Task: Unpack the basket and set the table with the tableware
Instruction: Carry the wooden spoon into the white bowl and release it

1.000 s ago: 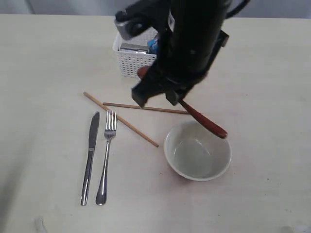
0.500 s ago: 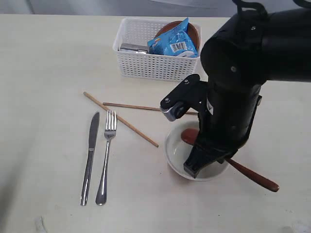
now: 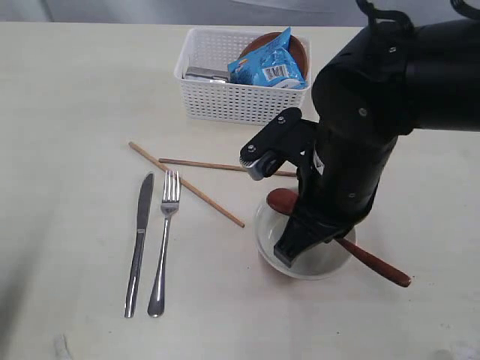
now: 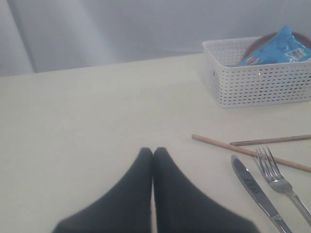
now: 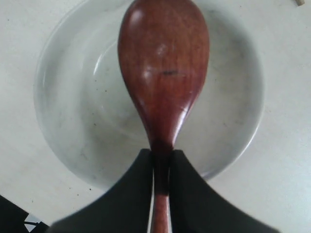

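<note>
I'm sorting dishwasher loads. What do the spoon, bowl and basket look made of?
Spoon: likely wood, dark red-brown, smooth with a soft sheen. Bowl: probably glazed ceramic, off-white and glossy, though melamine is possible. Basket: white moulded plastic, judging by its even lattice of holes.

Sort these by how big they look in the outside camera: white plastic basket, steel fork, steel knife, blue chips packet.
1. White plastic lattice basket: biggest.
2. Steel fork and steel knife: equally long, a tie.
3. Blue chips packet: smallest, partly tucked in the basket.
</note>
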{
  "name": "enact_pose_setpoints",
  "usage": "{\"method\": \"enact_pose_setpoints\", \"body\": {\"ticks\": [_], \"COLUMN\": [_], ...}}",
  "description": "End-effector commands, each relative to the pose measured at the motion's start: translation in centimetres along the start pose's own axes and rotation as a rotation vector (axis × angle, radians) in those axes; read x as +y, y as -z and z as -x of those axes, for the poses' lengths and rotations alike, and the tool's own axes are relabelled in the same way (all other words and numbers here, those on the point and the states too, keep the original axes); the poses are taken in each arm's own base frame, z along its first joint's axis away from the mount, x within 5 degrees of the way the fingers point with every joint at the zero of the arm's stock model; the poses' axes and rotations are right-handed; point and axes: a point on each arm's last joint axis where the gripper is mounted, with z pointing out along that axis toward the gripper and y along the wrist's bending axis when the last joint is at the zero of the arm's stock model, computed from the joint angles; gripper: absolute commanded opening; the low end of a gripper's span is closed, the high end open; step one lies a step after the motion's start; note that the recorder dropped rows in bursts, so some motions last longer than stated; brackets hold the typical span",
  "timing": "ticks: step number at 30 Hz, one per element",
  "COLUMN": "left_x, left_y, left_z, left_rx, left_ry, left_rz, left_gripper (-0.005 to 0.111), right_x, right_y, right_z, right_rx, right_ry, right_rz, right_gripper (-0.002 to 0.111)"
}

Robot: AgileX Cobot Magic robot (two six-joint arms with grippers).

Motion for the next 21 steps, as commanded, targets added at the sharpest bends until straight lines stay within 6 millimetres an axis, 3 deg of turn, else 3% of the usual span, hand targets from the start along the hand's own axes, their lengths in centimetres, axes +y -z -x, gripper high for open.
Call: {"method": "enact_pose_setpoints", "body": {"ticks": [1,8,17,21], "left_x": [0.0,0.0,0.0,0.0], "left_y": [0.0,0.0,0.0,0.0], "left_z": [0.0,0.0,0.0,0.0], "left_rx": [-0.013,-0.013,-0.013,-0.013], "left_ry": [-0.002,-0.002,-0.002,-0.002], "left_rz": [-0.003,-0.003,-0.003,-0.003], "left_gripper": [0.000,0.000,0.000,0.000], "right_x": [-0.2,-0.2,-0.8,-1.0], "right_y": [0.2,0.2,0.3,1.4], "right_z": [-0.2,-0.2,-0.3,0.0], "right_rx": [0.002,0.003,0.020,0.049], "right_ry": [0.009,0.007,-0.009,-0.025], "right_rz": [-0.010,-0.011,-0.069,-0.081], "right_gripper": [0.002,0.044,0.045,0.045]}}
